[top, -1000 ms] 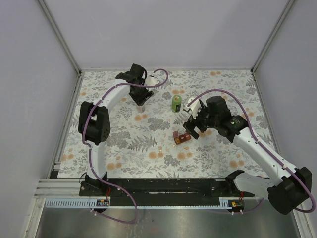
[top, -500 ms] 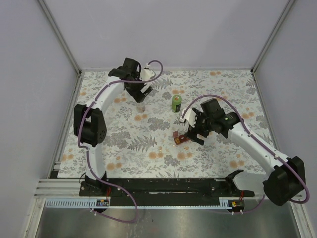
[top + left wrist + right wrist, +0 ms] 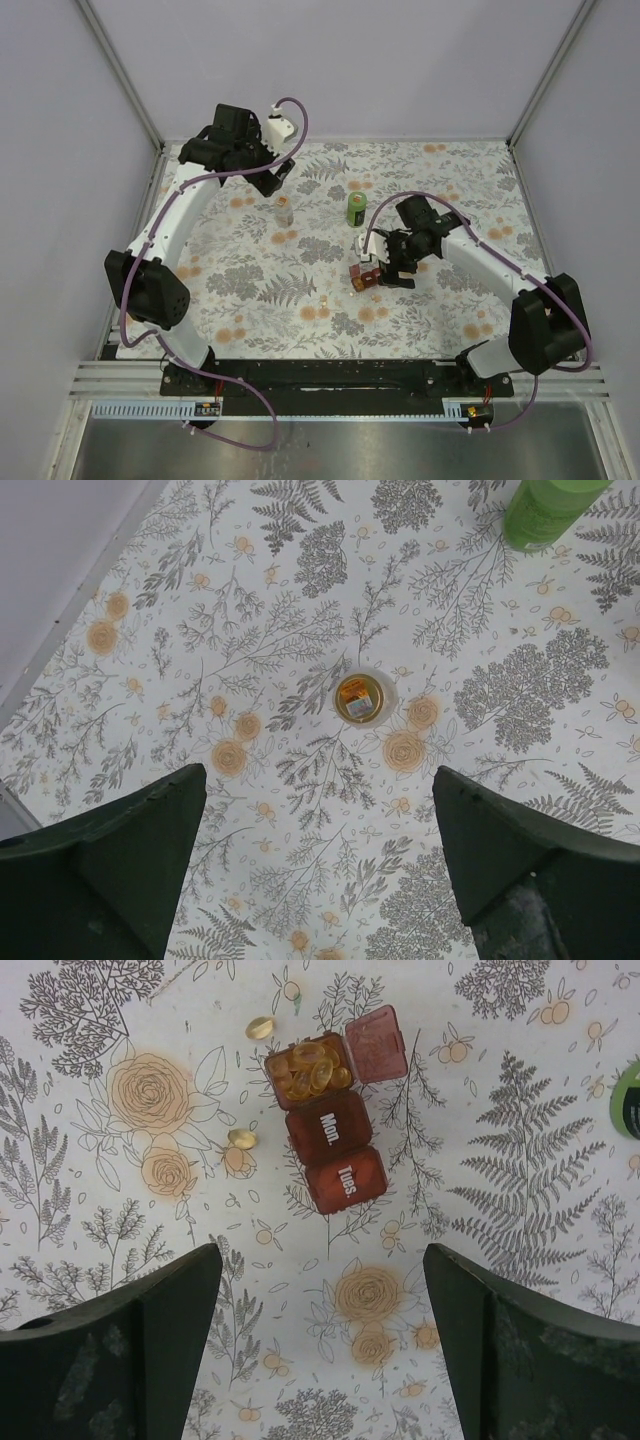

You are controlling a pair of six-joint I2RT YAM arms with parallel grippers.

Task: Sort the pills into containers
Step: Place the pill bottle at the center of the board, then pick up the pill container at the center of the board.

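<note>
Right wrist: right gripper (image 3: 320,1260) spread wide, empty, near pill box (image 3: 330,1145)
Lids: "Mon.", "Tues."
Left wrist: left gripper (image 3: 318,780) wide, empty

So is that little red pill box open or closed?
Partly open. On the pill box, one end lid is flipped back, showing yellow pills; the Mon. and Tues. lids are shut.
</note>
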